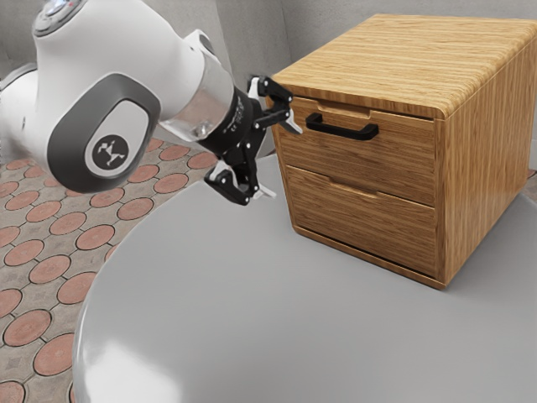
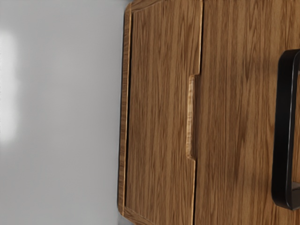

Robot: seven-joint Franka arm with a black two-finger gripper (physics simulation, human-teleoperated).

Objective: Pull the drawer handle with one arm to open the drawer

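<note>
A wooden cabinet (image 1: 470, 126) with two drawers stands on the grey table (image 1: 294, 327) at the exterior view's right. The upper drawer (image 1: 369, 155) carries a black bar handle (image 1: 341, 127); it sits flush with the cabinet front. The lower drawer (image 1: 361, 214) has a notch grip and no bar. My black gripper (image 1: 252, 151) hangs open to the exterior view's left of the cabinet front, a short gap away, fingers spread wide with nothing between them. In the wrist view the lower drawer front (image 2: 159, 117) and the black handle (image 2: 286, 131) face my hand.
The round table's edge (image 1: 92, 294) curves at the exterior view's left, above a floor of red circular tiles (image 1: 50, 252). Bare tabletop lies in front of the cabinet. My white arm (image 1: 109, 92) comes in from the upper left.
</note>
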